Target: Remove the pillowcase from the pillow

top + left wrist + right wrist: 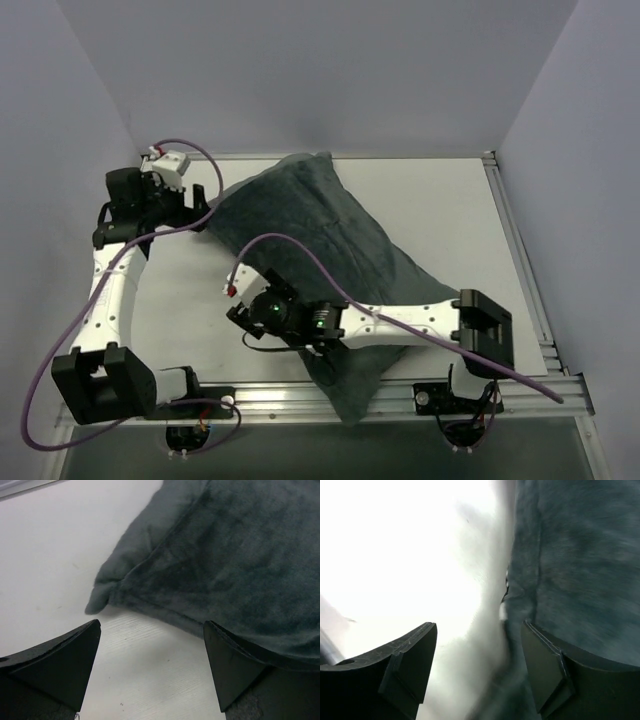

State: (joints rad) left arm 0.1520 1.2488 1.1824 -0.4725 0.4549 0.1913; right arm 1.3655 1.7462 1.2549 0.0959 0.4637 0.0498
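The pillowcase point(320, 240) lies diagonally across the table with its dark grey fuzzy face up. It wraps the pillow, whose white cloth is hidden. No zebra face shows. My left gripper point(198, 208) is open at the case's far left corner. In the left wrist view the gripper point(150, 622) straddles bare table just before that corner point(100, 597), its right finger point(235, 665) over the fabric edge. My right gripper point(242, 308) is open at the case's near left edge. In the right wrist view the gripper point(480, 625) has the grey fabric point(570, 555) beside its right finger. A small pale spot point(503, 611) shows at the seam.
The white table point(440, 210) is ringed by grey walls. A metal rail point(280, 398) runs along the near edge, and another rail point(515, 240) runs down the right side. Purple cables point(300, 255) loop over both arms. The right arm lies across the pillowcase's lower end.
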